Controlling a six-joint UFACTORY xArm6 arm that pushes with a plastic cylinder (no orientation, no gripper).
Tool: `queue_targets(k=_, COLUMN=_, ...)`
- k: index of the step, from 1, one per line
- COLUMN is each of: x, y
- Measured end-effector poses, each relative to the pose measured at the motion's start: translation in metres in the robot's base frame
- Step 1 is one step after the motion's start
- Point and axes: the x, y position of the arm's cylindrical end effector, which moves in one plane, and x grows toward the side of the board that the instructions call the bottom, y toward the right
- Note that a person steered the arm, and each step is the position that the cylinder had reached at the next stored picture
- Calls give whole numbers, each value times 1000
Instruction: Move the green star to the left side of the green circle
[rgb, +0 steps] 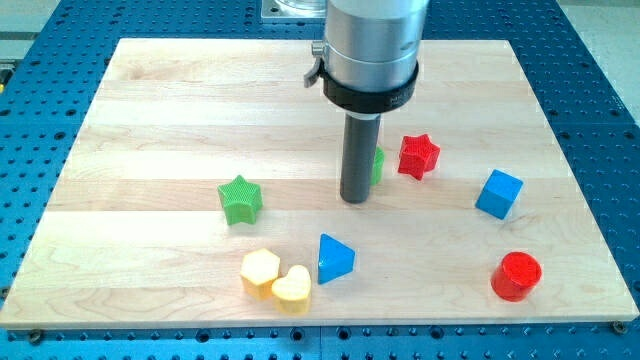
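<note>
The green star (240, 199) lies on the wooden board (150, 110), left of centre. The green circle (378, 165) is mostly hidden behind the dark rod; only a green sliver shows at the rod's right edge. My tip (356, 199) rests on the board just in front of the green circle, well to the right of the green star, about a hand's width away and not touching it.
A red star (418, 155) sits right of the green circle. A blue cube (498, 193) is further right, a red cylinder (516, 275) at lower right. A blue triangle (334, 258), a yellow hexagon (260, 271) and a yellow heart (292, 288) lie near the bottom.
</note>
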Motion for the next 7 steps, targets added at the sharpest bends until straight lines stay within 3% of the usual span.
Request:
queue_targets(k=1, x=10, y=22)
queue_targets(k=3, x=-19, y=2)
queue_targets(k=4, x=-5, y=-26)
queue_targets(k=5, x=40, y=-89)
queue_targets(k=6, x=30, y=-156)
queue_targets(k=7, x=9, y=-150)
